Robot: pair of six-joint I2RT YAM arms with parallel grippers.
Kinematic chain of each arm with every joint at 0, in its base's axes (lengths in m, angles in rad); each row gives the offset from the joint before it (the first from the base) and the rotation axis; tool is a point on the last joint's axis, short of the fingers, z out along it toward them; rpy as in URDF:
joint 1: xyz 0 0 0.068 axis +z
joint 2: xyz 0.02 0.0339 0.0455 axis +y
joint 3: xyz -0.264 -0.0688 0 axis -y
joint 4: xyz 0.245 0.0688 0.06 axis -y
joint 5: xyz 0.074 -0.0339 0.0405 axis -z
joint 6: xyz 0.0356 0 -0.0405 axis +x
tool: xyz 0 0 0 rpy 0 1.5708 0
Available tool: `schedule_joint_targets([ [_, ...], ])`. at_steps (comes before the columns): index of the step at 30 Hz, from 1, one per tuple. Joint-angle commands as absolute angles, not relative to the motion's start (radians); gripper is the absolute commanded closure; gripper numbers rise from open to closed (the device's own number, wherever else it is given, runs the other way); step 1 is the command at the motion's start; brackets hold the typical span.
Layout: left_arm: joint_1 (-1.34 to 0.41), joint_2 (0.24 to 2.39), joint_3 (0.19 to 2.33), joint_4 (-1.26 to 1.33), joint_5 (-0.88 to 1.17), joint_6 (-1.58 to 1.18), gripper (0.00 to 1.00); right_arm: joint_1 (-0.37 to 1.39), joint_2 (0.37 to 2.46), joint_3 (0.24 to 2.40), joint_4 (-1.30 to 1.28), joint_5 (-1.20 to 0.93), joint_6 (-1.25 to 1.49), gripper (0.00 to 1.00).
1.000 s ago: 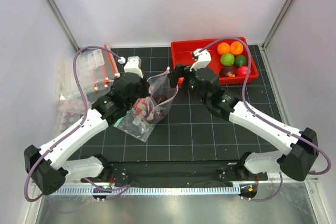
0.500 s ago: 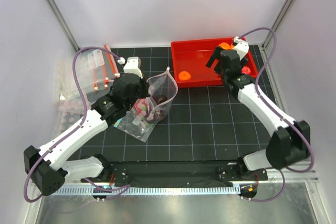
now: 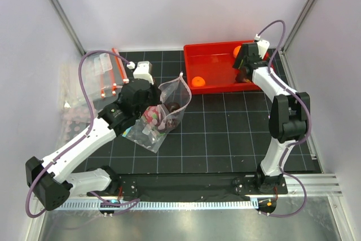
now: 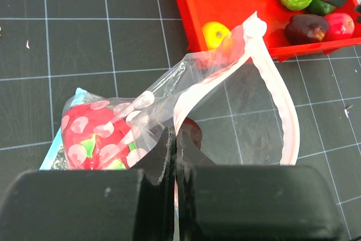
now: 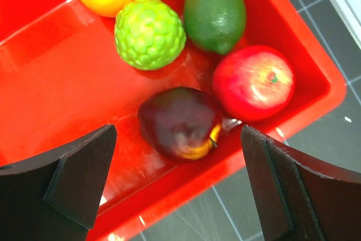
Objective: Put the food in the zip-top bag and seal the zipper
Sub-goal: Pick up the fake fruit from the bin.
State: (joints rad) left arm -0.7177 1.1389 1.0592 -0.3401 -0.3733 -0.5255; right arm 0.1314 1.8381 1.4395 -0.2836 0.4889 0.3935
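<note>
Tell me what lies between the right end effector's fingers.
The dark fruit, lying ungripped on the red tray's floor, framed by the right end effector's open fingers in the right wrist view.

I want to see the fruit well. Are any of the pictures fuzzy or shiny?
Right wrist: the dark fruit is a little blurred, the right fingers are fuzzy at the edges, the tray shines. Left wrist: the left fingers are a dark blur, the bag glints white. Top: even light, everything small.
</note>
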Motion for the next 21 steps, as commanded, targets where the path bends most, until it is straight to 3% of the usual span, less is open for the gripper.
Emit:
schedule_joint_targets([
  [1, -0.716, 1.118, 1.063, -0.287, -0.368, -0.538, 1.0, 0.143, 1.873, 1.505, -0.336, 0.534, 0.37, 0.01],
  [11, -0.716, 1.128, 1.066, -0.29, -0.367, -0.537, 1.0, 0.129, 1.969, 1.529, -0.397, 0.529, 0.416, 0.0],
  [17, -0.718, 1.127, 1.066, -0.29, -0.368, -0.537, 1.0, 0.083, 2.026, 1.536, -0.399, 0.42, 0.446, 0.04],
  [18, -0.718, 1.127, 1.066, -0.29, -0.368, -0.537, 1.0, 0.081, 2.032, 1.537, -0.399, 0.411, 0.449, 0.06],
  [19, -0.718, 1.129, 1.069, -0.291, -0.367, -0.535, 1.0, 0.08, 2.029, 1.536, -0.397, 0.388, 0.448, 0.23],
  [21, -0.718, 1.129, 1.068, -0.291, -0.367, -0.535, 1.0, 0.08, 2.016, 1.525, -0.384, 0.37, 0.451, 0.37],
])
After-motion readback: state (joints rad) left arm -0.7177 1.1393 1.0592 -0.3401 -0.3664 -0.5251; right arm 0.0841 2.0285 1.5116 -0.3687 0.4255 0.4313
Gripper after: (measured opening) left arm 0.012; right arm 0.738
